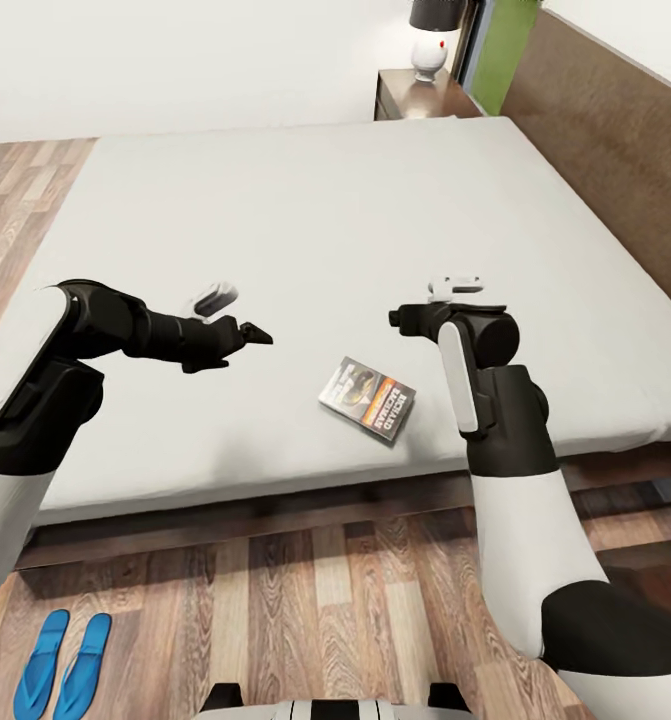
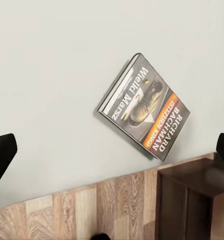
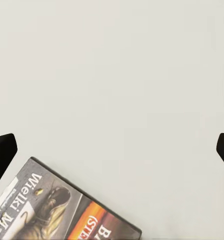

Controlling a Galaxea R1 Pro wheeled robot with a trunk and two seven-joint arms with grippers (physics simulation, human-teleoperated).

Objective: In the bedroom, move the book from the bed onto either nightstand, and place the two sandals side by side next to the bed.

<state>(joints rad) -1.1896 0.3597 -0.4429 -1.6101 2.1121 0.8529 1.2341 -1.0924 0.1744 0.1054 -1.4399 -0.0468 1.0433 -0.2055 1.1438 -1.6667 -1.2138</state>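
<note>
Hovering over the bed [image 1: 305,230], both arms are framing the book [image 1: 368,398], which is lying flat on the grey mattress near its front edge, untouched. The left gripper [image 1: 247,333] and the right gripper [image 1: 399,318] are both holding their jaws wide apart and empty. Judging by this, the book pickup is just starting; next, one gripper needs lowering and closing across the thin cover. The sandals [image 1: 63,665] are lying side by side on the wood-plank floor [image 1: 305,610]. A nightstand [image 1: 400,98] with a lamp [image 1: 430,40] is standing beside the headboard.
</note>
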